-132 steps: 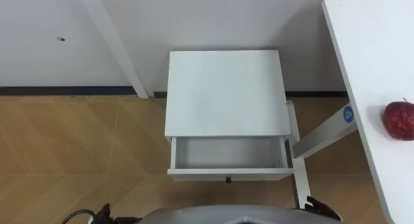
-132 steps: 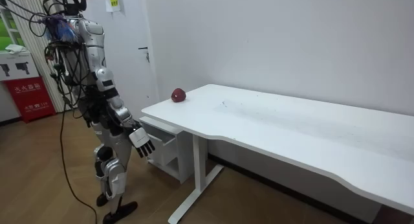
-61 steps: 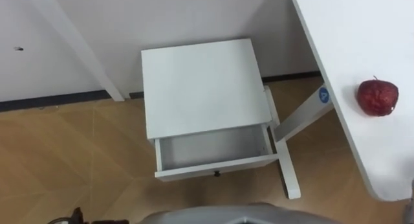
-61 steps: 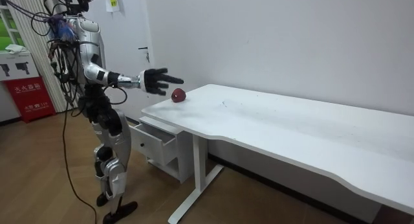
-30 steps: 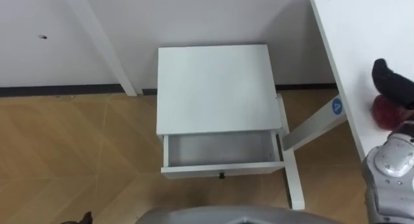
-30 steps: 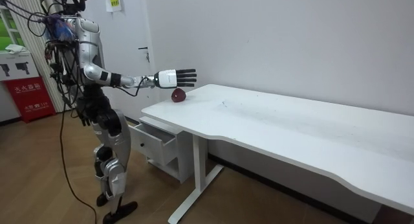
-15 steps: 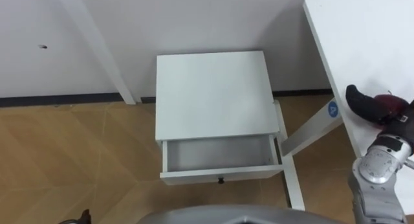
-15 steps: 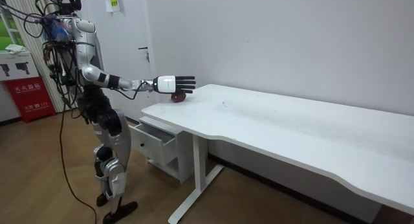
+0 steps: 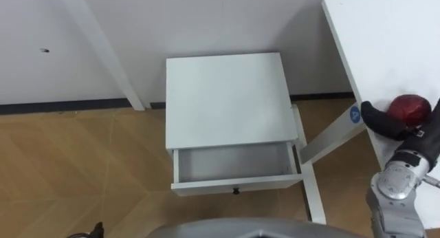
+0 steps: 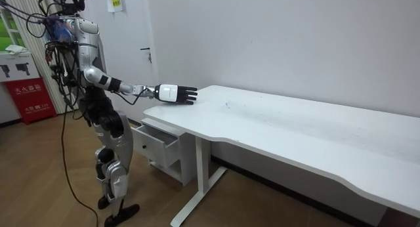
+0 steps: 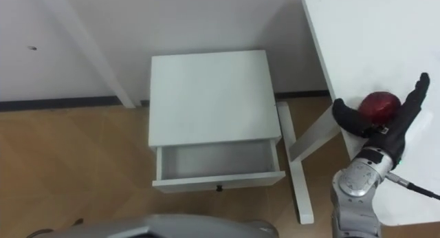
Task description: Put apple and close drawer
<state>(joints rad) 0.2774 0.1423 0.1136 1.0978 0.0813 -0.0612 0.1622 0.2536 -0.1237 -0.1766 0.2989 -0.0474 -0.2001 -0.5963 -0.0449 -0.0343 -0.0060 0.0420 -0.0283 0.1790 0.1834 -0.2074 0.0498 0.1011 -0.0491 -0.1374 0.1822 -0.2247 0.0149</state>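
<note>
**Right hand spread around the apple on the tabletop**

The right hand [image 11: 382, 133] reaches over the near corner of the white tabletop [image 9: 392, 38]. It is spread wide, with the thumb on one side of the red apple [image 9: 410, 109] and straight fingers on the other. The apple rests on the tabletop between them. Beside the tabletop's leg stands a small white cabinet [image 9: 223, 97], and its drawer [image 9: 237, 185] is pulled open. In the room view the robot stands upright facing the cabinet, right arm stretched out level.

The robot hand [image 11: 386, 136] hides part of the apple [image 11: 377, 104].
</note>
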